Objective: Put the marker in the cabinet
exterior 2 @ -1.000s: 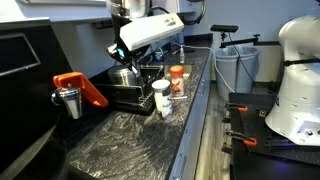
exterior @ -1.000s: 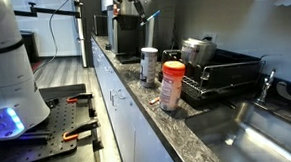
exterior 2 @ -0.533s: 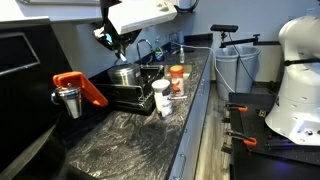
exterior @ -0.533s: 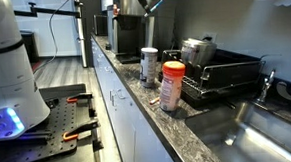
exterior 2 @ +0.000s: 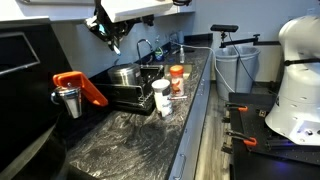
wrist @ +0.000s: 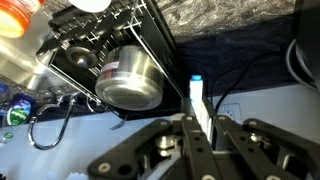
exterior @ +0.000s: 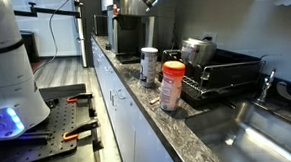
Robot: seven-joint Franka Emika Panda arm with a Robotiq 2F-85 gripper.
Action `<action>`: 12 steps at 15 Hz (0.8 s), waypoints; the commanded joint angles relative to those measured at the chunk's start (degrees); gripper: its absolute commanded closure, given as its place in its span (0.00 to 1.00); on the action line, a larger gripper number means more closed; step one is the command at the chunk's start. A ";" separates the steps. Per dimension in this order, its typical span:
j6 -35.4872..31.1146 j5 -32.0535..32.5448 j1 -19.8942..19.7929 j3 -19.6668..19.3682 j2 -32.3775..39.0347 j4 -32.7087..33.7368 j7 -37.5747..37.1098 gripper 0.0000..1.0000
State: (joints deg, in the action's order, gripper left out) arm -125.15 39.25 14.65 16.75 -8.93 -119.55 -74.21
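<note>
Dark speckled countertop (exterior: 178,129) carries a black dish rack (exterior: 225,77), an orange-lidded canister (exterior: 173,85) just beside it, a jar (exterior: 150,66), and a coffee machine (exterior: 128,37) further back.

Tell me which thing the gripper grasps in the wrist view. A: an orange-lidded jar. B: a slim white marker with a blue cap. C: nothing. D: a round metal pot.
B: the slim white marker with a blue cap sits clamped in the gripper, while the round metal pot rests apart in the black wire dish rack.
</note>
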 commanded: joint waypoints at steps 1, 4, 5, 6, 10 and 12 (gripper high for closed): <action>0.11 -0.21 -0.73 0.74 0.09 0.16 0.16 0.88; 1.40 0.16 -0.88 0.83 0.39 0.61 -0.03 0.97; 0.82 1.34 -1.23 0.56 0.09 0.48 0.34 0.97; 0.37 2.69 -1.62 0.31 -0.25 0.51 0.77 0.97; -2.05 11.47 -3.66 -1.15 -1.96 1.57 3.54 0.97; -4.05 15.01 -4.61 -2.21 -2.38 3.08 5.70 0.97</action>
State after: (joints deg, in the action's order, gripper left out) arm -126.55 50.28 11.44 15.69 -9.93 -118.07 -72.23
